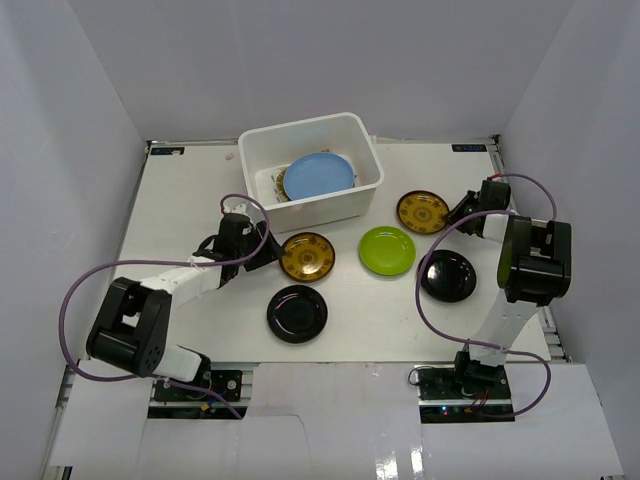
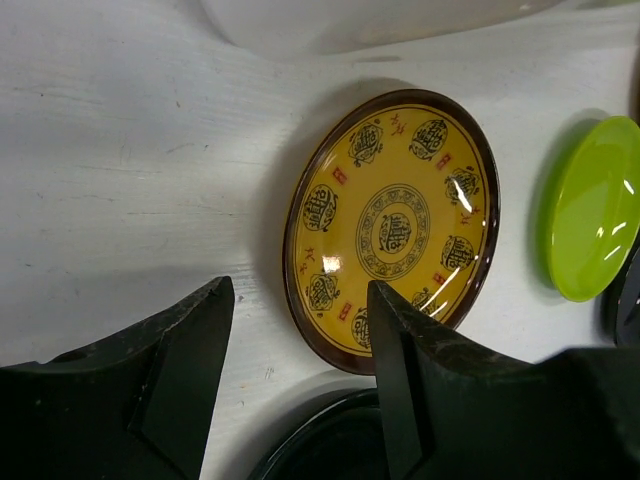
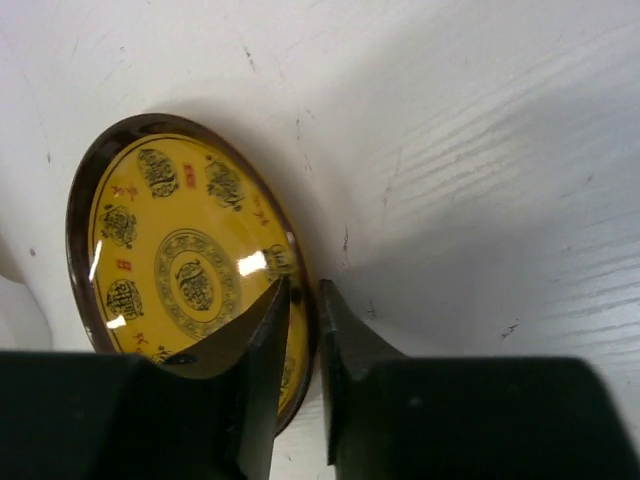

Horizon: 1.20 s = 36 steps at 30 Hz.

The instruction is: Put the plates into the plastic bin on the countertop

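The white plastic bin [image 1: 262,152] stands at the back of the countertop [image 1: 180,200] with the light blue plate [image 1: 318,173] inside. Two gold-patterned plates [image 1: 307,256] [image 1: 422,211], the lime green plate [image 1: 387,250] and two black plates [image 1: 297,313] [image 1: 448,276] lie on the countertop. My left gripper [image 2: 300,300] is open, its right finger over the near rim of the left gold plate [image 2: 395,225]. My right gripper [image 3: 303,300] is shut on the rim of the right gold plate [image 3: 170,250], which lies on the surface.
In the left wrist view the bin's wall [image 2: 350,20] is just beyond the gold plate, the green plate [image 2: 590,205] is to its right and a black plate [image 2: 330,440] is under the fingers. Pale grey walls enclose the countertop.
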{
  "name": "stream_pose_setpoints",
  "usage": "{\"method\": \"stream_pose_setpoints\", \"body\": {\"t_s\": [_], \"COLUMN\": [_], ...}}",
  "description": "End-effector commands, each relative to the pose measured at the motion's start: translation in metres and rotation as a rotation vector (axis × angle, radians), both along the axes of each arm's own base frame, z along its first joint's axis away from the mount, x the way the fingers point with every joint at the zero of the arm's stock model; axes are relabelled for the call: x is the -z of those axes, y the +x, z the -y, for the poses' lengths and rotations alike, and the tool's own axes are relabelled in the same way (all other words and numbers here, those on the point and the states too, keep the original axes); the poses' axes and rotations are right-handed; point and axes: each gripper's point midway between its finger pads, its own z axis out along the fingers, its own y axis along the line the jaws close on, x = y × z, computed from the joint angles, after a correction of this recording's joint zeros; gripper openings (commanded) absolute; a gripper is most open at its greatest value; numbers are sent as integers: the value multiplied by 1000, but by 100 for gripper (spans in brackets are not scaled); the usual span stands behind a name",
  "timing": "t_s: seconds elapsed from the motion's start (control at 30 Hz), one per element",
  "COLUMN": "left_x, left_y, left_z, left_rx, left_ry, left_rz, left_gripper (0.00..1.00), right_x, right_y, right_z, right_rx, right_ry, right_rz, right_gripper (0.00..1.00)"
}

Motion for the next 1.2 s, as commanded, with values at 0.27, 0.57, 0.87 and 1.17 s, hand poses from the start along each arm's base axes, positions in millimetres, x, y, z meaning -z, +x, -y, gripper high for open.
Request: {"method": "stream_pose_setpoints", "body": {"t_s": [0.27, 0.57, 0.87, 1.17], "left_x": [17, 22, 23, -3], "left_y": [-1, 0, 2, 2], "left_z": [16, 22, 16, 13], "left_rx": [48, 56, 14, -4], "left_ry": [-25, -32, -14, -30], "left_rz": [-30, -35, -31, 18], "left_gripper": [66, 54, 32, 0], "right_x": [-118, -270, -279, -204], "right_y": [20, 11, 47, 84], "right_z": [4, -96, -261, -329], "right_rx": [36, -199, -494, -606], "right_ry": [-5, 9, -59, -232], "right_rz": [288, 626, 605, 448], "right_gripper": [8, 8, 8, 8]}}
